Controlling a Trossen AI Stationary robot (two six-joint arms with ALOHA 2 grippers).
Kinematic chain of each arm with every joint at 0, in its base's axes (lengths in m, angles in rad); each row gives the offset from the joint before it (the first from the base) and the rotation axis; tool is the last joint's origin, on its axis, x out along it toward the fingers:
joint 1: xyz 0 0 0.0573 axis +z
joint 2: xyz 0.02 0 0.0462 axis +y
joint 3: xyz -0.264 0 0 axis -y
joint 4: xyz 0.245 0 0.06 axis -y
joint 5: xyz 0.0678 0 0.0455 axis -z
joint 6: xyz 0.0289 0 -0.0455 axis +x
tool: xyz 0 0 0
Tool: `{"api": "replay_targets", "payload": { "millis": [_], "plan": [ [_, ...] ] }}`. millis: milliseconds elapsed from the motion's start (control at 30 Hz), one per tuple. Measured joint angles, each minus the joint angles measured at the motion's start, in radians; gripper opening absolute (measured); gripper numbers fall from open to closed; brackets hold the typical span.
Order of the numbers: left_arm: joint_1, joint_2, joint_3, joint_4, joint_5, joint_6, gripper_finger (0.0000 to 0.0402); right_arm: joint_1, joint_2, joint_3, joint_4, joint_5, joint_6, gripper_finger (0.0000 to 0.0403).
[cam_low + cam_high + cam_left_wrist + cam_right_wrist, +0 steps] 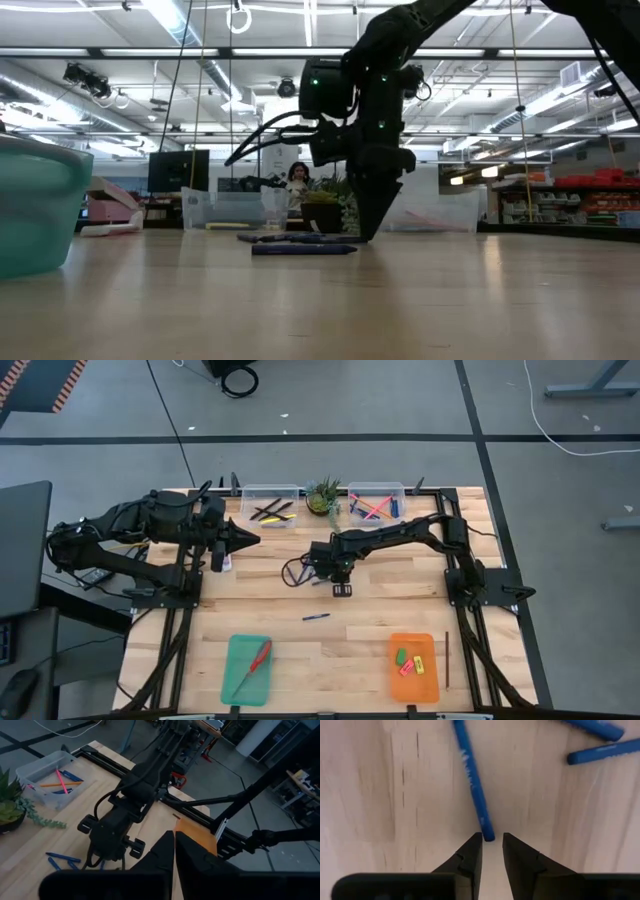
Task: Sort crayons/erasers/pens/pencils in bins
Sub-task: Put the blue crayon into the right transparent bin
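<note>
Right claw [491, 845] hangs narrowly parted over your blue pen [471, 780]'s end near the plant [324, 496]; light, stiff, rolls, so pinch mid-barrel.

The pale wooden plank worktop [300, 650] carries two clear plastic rectangular tubs [270, 503] at its far edge, a small potted green plant [323, 496] between them. A flat teal-green rectangular tray [240, 678] and a flat orange rectangular tray [400, 680] lie at the near edge. Slim blue pens [316, 617] lie around mid-worktop, and a thin dark pencil [447, 660] lies just beside the orange tray.
</note>
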Motion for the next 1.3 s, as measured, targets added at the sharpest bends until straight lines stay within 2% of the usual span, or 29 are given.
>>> {"api": "replay_targets", "payload": {
  "millis": [167,433,733,1033,1300],
  "plan": [
    [0.000,0.000,0.000,0.000,0.000,-0.002,0.0022,0.003,0.000,0.001,-0.010,0.002,0.045,0.0082],
    [0.000,0.000,0.000,0.000,0.000,0.000,0.0008,0.011,0.000,0.001,0.047,0.002,0.018,0.0077],
    [0.000,0.000,0.000,-0.017,0.000,0.000,0.0025,0.044,-0.008,-0.072,0.134,-0.025,0.000,0.0070],
    [0.000,0.000,0.000,-0.017,0.000,0.000,0.0009,0.045,-0.006,-0.078,0.132,-0.004,0.038,0.0068],
    [0.000,0.000,0.000,-0.017,0.000,0.001,0.0023,0.052,0.000,-0.044,0.116,0.003,0.048,0.0034]
  ]
}}
